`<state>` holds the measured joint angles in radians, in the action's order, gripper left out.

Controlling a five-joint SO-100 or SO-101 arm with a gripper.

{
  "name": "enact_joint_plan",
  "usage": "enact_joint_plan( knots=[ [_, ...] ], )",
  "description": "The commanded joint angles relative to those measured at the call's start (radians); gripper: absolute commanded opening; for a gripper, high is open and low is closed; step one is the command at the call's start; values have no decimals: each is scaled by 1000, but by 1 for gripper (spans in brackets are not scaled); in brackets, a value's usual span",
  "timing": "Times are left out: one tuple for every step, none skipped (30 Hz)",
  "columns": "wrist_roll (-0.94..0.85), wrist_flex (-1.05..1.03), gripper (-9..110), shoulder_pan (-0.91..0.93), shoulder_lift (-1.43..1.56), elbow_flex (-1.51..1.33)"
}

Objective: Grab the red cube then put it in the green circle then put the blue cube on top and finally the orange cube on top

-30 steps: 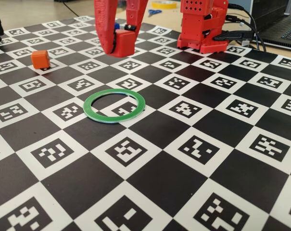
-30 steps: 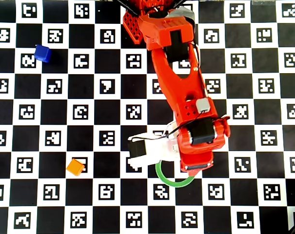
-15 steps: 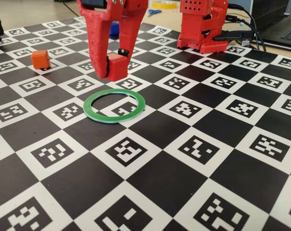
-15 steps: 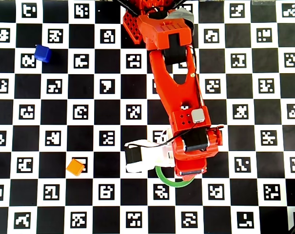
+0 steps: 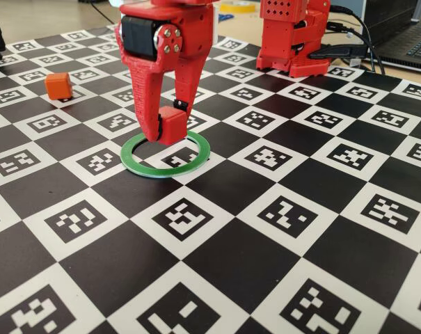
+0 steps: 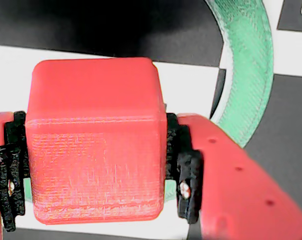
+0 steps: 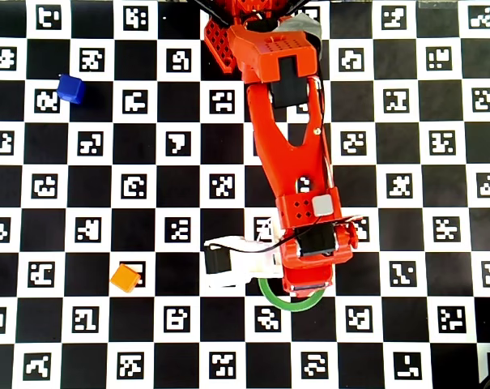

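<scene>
Gripper (image 5: pixel 165 132) clamped on red cube (image 5: pixel 172 125), held just above green circle (image 5: pixel 165 154). Only in overhead view: blue cube (image 7: pixel 70 88) far up-left; red cube hidden beneath arm.

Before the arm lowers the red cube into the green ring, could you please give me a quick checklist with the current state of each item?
1. Grip: gripper shut on red cube, squarely between the pads in the wrist view: ok.
2. Cube over the ring's opening: it hangs at the far rim of the green ring in the fixed view; centring: cannot tell.
3. Cube clear of the board: held above it: ok.
4. Ring centre free: only the board pattern shows inside: ok.
5. Blue cube and orange cube out of the way, both well left in the overhead view: ok.
</scene>
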<state>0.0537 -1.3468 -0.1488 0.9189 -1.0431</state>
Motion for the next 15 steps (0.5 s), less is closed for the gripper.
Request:
enact_joint_plan(
  knots=[
    [2, 28, 6, 14, 41, 0],
    [2, 34, 6, 14, 40, -6],
    [2, 38, 6, 14, 38, -12],
    [2, 41, 6, 14, 37, -14],
    [3, 44, 6, 14, 34, -17],
    [3, 46, 6, 14, 32, -18],
    [3, 49, 6, 15, 31, -21],
    [5, 52, 6, 15, 29, -23],
    [5, 55, 6, 15, 28, -28],
    [5, 60, 6, 15, 28, -32],
    [5, 64, 6, 15, 28, -35],
    [5, 66, 6, 15, 28, -38],
    [6, 66, 6, 15, 28, -38],
    [6, 66, 6, 15, 28, -40],
    [6, 66, 6, 17, 28, -40]
  ],
)
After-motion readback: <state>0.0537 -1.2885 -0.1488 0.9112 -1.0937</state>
